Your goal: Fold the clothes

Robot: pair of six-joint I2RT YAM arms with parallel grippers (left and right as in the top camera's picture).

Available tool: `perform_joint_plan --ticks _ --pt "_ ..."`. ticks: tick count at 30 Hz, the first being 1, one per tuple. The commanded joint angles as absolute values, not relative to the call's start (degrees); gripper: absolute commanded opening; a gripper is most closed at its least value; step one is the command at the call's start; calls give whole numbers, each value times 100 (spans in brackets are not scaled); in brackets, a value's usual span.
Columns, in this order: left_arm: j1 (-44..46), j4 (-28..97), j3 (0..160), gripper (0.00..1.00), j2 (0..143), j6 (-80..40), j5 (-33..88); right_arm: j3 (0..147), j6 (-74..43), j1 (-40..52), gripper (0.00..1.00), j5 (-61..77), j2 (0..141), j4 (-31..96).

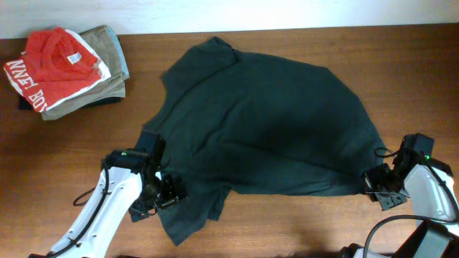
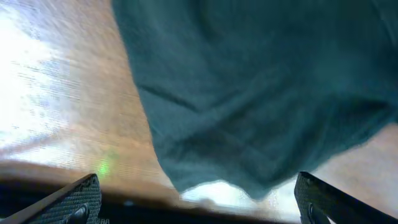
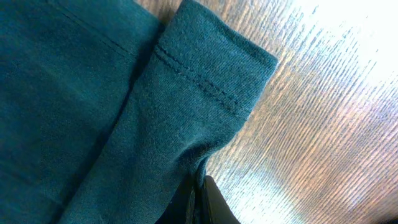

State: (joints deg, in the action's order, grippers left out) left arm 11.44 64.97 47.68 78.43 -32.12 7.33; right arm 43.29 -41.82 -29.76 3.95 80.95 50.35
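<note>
The clothes, a very dark green-black T-shirt (image 1: 265,122), lie spread over the middle of the wooden table with no lettering showing. My left gripper (image 1: 163,192) is open at the shirt's lower left part; in the left wrist view its two fingers (image 2: 196,202) stand wide apart with the shirt's edge (image 2: 249,112) between and beyond them. My right gripper (image 1: 374,183) is shut on the shirt's right corner; the right wrist view shows the hemmed fabric (image 3: 186,93) pinched between the jaws (image 3: 198,199).
A stack of folded garments sits at the back left: a red shirt with white lettering (image 1: 54,63) on a khaki garment (image 1: 107,54). Bare wooden table (image 1: 301,222) lies in front of the shirt. The table's far edge meets a white wall.
</note>
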Motion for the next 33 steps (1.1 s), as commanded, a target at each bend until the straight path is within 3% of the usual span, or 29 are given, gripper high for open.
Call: perform_joint_plan --ticks 1,8,19,21,22,26,27,33 --pt "1031 6169 4401 99 7789 -3597 475 4471 -4180 -3009 4 242 8103 5011" --pt "1031 4895 3640 99 7789 -3839 412 4469 -4156 -3009 4 285 8103 5019" --pt "1031 3916 2943 97 7789 -4458 318 4469 -4071 -3009 4 305 8103 5017" --pt "1031 3835 2884 77 7789 -4460 336 4469 -4071 -3009 4 303 8103 5026" --pt "1031 3837 2884 49 7789 -4458 342 4469 -4073 -3009 4 303 8103 5041" --pt "1031 3863 2884 7 7789 -4453 434 4471 -4073 -3009 4 303 8103 5065" --pt "1031 3881 2886 1 7787 -4453 471 4471 -4073 -3009 4 303 8097 5078" --pt "1031 4246 3105 1 7787 -4445 510 4827 -4073 -3009 4 274 7870 5522"
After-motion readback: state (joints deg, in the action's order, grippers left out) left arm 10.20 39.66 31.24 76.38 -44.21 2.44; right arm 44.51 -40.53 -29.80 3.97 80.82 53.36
